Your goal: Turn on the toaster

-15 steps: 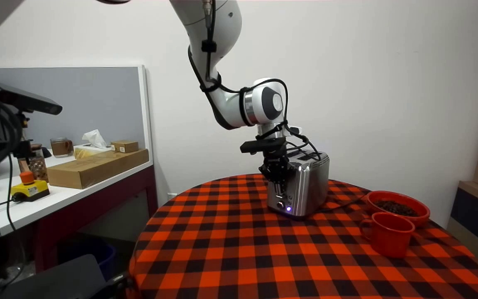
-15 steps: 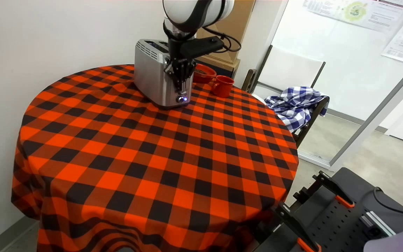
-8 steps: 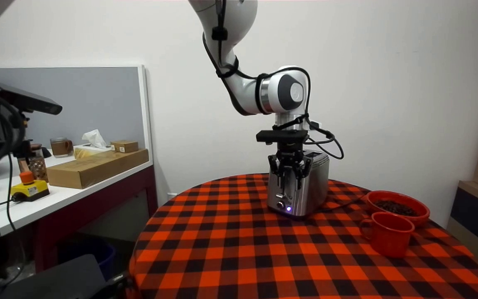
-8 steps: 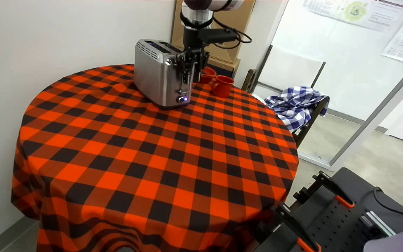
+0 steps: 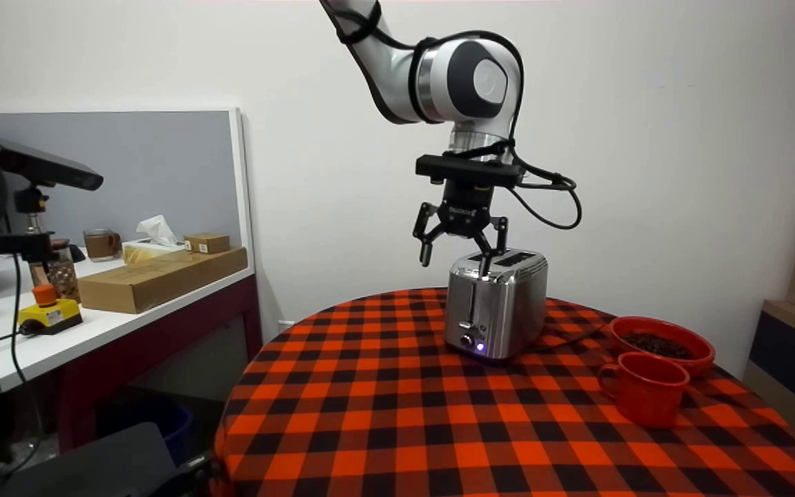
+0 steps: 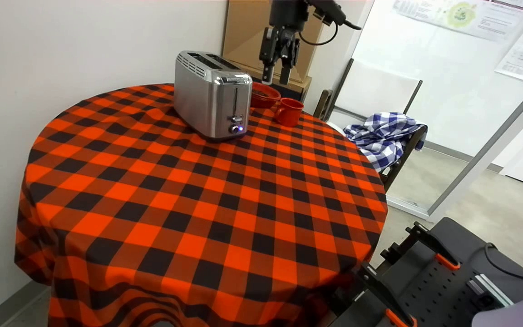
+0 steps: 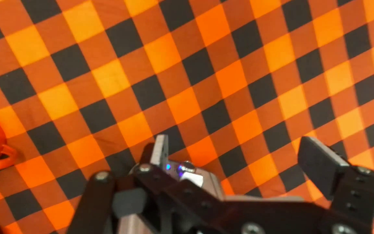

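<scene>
The silver toaster [image 5: 518, 310] stands upright on the checked table and shows in both exterior views. Its lever [image 6: 236, 119] sits at the bottom of the front slot, above a round knob [image 5: 467, 340]. Beside the knob glows a small blue-violet light [image 6: 240, 129]. My gripper [image 5: 455, 261] hangs above and in front of the toaster, fingers spread wide with nothing between them. In the wrist view, one finger [image 7: 159, 151] and its linkage hide much of the toaster, while the light [image 7: 168, 166] and lever [image 7: 192, 179] peek out beside them.
A red mug [image 5: 651, 390] and a red bowl [image 5: 698, 348] of dark bits stand beside the toaster. The power cord [image 5: 570, 342] runs toward the bowl. A wall [image 5: 646, 172] rises behind the round table [image 6: 189, 195].
A second ago the gripper was shut low at the toaster's front, by the lever. It has risen away from the front and its fingers have spread. Lever and light look the same.
</scene>
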Controlling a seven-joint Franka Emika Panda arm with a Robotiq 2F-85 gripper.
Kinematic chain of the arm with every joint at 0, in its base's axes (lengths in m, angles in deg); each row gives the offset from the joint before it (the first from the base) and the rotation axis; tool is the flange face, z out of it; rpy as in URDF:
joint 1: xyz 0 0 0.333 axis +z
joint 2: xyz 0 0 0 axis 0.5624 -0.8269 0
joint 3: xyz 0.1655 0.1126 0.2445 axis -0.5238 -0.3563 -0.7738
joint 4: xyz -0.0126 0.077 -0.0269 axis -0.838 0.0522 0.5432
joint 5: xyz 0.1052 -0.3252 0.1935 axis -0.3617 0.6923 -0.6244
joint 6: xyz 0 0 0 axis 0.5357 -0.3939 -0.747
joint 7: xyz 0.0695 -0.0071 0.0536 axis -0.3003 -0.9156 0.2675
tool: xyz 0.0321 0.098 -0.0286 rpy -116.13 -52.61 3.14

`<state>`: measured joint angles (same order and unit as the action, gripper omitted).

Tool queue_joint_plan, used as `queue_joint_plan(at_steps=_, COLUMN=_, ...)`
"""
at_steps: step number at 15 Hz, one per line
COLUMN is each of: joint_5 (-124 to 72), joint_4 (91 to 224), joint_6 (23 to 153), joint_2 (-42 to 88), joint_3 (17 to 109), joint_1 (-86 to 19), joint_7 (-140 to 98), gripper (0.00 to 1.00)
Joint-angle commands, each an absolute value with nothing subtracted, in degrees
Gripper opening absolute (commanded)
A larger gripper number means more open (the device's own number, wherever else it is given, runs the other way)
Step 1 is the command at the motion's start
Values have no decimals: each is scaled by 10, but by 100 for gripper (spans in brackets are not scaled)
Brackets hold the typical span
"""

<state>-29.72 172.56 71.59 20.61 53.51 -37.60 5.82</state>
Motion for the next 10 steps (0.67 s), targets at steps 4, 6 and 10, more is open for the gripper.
queue_joint_plan(at_steps=4, joint_5=-317, joint_4=1826, joint_6=678, joint_2=305, joint_3=553, joint_1=-374, joint_7=97, gripper=100)
queue_joint_plan(at_steps=6, joint_5=-317, joint_4=1825, joint_6=680, joint_2=306, joint_3=554, joint_1=-373, joint_7=97, gripper=100)
queue_joint_plan(at_steps=10, joint_5=-317, joint_4=1819, joint_6=681, joint_2=292, joint_3=552, joint_1=-372, joint_7=97, gripper=100)
